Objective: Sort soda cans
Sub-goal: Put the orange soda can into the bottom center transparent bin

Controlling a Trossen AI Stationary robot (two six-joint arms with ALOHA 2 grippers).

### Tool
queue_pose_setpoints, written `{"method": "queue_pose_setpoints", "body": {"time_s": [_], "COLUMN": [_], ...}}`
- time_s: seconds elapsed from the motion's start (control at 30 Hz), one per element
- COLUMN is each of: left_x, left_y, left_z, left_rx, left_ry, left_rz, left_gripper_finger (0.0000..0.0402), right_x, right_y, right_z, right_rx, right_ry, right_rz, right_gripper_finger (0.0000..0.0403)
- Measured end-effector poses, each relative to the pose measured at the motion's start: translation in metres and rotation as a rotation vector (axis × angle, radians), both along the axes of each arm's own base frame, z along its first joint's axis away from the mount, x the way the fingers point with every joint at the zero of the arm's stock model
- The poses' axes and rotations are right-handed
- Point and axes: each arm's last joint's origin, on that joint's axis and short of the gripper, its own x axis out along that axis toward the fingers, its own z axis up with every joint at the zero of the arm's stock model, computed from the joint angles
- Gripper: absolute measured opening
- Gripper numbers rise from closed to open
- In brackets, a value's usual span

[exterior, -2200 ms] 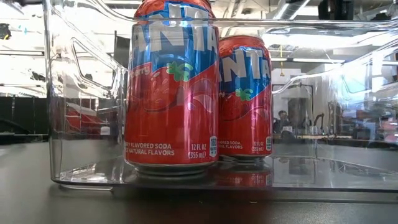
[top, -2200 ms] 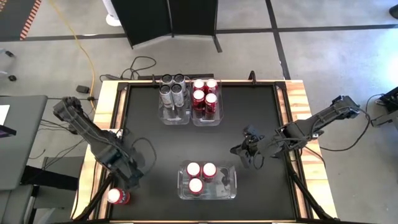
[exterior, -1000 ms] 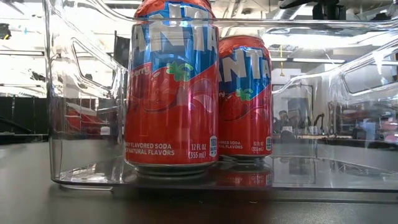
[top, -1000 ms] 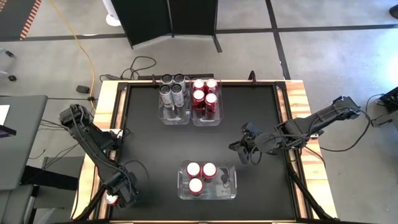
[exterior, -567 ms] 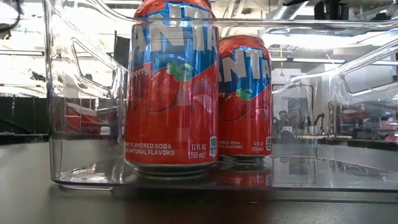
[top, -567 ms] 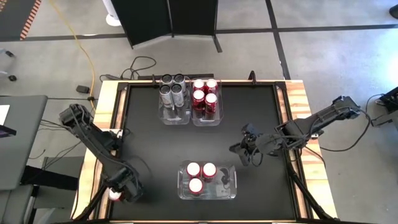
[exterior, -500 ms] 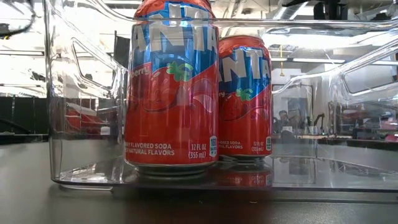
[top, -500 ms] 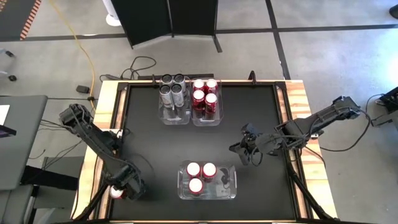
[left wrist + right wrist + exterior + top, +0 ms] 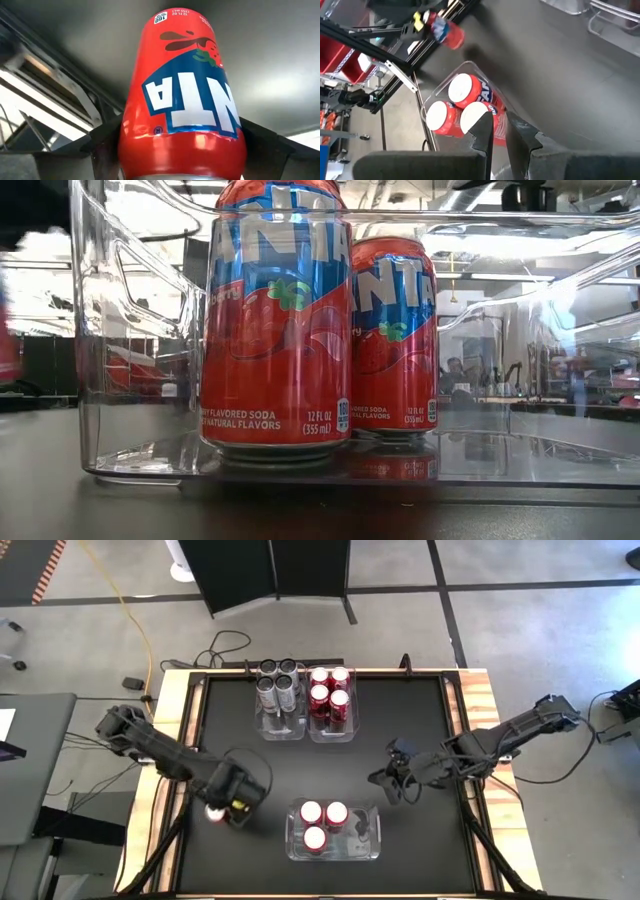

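Note:
My left gripper [image 9: 228, 806] is over the black mat, left of the near clear bin [image 9: 371, 836], shut on a red soda can [image 9: 185, 100]. The right wrist view shows that can [image 9: 447, 32] in the air above its shadow. Three red cans [image 9: 323, 823] stand upright in the near bin, and the low view shows two of them [image 9: 277, 330] close up. At the far edge, several silver cans [image 9: 278, 688] stand in one bin and several red cans [image 9: 330, 692] in the bin beside it. My right gripper [image 9: 398, 786] hovers right of the near bin, its fingers [image 9: 485, 132] narrowly open and holding nothing. My left gripper pinches the red can between its two fingers [image 9: 102, 145], one on each side of the body near its silver-rimmed top end [image 9: 150, 132]. The rest of the can points away from the wrist. The can is lifted clear of the mat and tilted.
The mat's middle [image 9: 320, 765] between the far bins and the near bin is bare. Wooden table borders [image 9: 168, 720] run along both sides. The near bin's right half holds no cans. A red blur shows at the low view's left edge [image 9: 6, 345].
My left gripper came down on the red can at the table's near left corner, took it, and carried it up and toward the table's right and far side, onto the mat left of the near bin. The right arm stayed almost still.

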Motion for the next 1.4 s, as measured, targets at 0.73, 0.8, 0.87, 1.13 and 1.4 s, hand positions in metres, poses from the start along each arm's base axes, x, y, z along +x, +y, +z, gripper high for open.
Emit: {"method": "queue_pose_setpoints", "body": {"time_s": [0.73, 0.8, 0.87, 1.13, 1.4], "left_x": [0.065, 0.075, 0.086, 0.119, 0.131], "left_y": [0.105, 0.109, 0.112, 0.119, 0.127], "left_z": [0.001, -0.002, -0.005, -0.009, -0.010], "left_rx": [0.104, 0.104, 0.101, 0.033, 0.025], "left_ry": [-0.219, -0.207, -0.208, -0.212, -0.228], "left_rz": [0.180, 0.162, 0.142, 0.027, -0.016], "left_gripper_finger": [0.0299, 0.0299, 0.0299, 0.0309, 0.0311], "right_x": [0.020, 0.027, 0.036, 0.062, 0.070], "right_y": [-0.021, -0.021, -0.022, -0.014, -0.014], "right_z": [-0.009, -0.015, -0.020, -0.050, -0.064], "right_rx": [-0.106, -0.108, -0.095, -0.061, -0.082], "right_ry": [0.014, 0.028, 0.030, 0.108, 0.160], "right_rz": [-0.085, -0.089, -0.079, 0.002, 0.016], "right_gripper_finger": [0.0066, 0.0066, 0.0066, 0.0066, 0.0066]}}
